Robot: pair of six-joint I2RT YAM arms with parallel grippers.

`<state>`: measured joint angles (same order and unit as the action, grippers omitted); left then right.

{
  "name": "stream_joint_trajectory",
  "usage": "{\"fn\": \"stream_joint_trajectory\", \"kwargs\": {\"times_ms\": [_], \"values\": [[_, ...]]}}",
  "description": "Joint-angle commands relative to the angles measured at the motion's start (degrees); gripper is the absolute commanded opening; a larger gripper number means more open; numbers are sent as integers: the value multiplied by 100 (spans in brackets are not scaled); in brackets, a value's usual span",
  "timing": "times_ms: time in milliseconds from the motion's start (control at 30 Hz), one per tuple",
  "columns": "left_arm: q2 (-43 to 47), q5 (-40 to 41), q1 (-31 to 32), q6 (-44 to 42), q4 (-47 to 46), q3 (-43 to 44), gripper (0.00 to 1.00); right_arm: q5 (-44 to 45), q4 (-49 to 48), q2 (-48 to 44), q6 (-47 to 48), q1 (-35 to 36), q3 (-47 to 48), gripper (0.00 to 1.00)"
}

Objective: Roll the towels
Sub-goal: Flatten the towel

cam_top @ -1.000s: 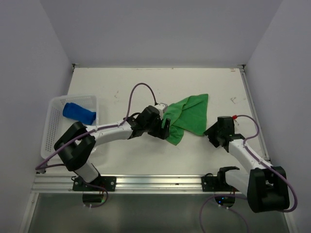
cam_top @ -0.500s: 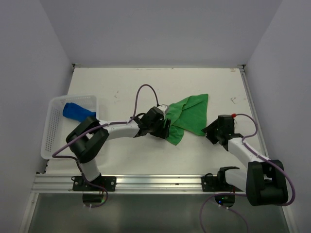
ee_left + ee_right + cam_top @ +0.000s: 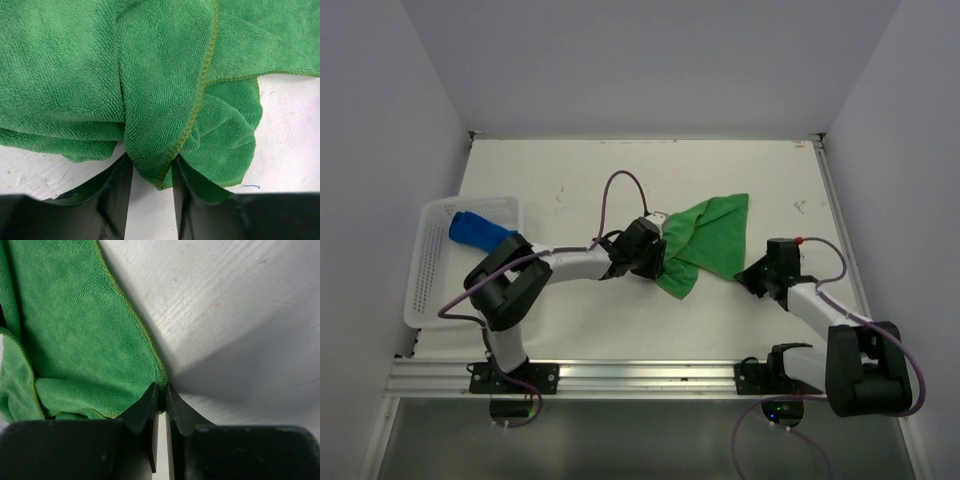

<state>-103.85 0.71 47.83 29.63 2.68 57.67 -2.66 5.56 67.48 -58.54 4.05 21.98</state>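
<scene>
Towel 1 [image 3: 712,232] on table [image 3: 570,170], centre; towel 2 [image 3: 480,230] in basket [image 3: 433,282], left.

**Colours on the desk**

Green towel [image 3: 712,235]: bright green, terry nap, hem stitched olive green. Blue towel [image 3: 480,230]: royal blue. Basket [image 3: 428,285]: white mesh. Desk [image 3: 550,170]: white w/ faint scuffs. Arms [image 3: 575,265]: white, black joints. Cables [image 3: 621,173]: purple.

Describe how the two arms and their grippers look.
Both the left arm and right arm have white links and bulky black joints. A purple cable loops along each. The right arm carries a small red mark near its wrist. Left gripper and right gripper have black, tapered fingers.
</scene>
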Motion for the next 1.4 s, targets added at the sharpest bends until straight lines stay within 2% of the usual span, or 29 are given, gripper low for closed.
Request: {"fn": "stream_joint_trajectory", "kwargs": {"times_ms": [0, 200, 333, 467, 733, 833, 1200, 1367], "values": [[-126, 131, -142, 61, -171, 236, 38, 45, 445, -190, 71, -10, 60, 9], [-39, 166, -318, 70, -22, 280, 22, 177, 980, -604, 247, -19, 228, 0], [329, 289, -345, 26, 355, 280, 8, 257, 1262, -911, 343, -19, 351, 0], [787, 780, -389, -53, 996, 429, 2, 423, 1727, -1228, 475, -10, 544, 0], [2025, 1625, -837, -334, 2235, 999, 2, 635, 2317, -1598, 677, -71, 1001, 0], [2150, 1932, -1004, -518, 2753, 1385, 2, 679, 2458, -1694, 721, -107, 1159, 0], [1887, 3031, -1048, -703, 3634, 2274, 4, 1250, 3188, -2169, 1143, -133, 1950, 0], [1553, 3654, -1048, -1090, 3977, 3100, 4, 1364, 3302, -2231, 1187, -142, 2100, 0]]}}
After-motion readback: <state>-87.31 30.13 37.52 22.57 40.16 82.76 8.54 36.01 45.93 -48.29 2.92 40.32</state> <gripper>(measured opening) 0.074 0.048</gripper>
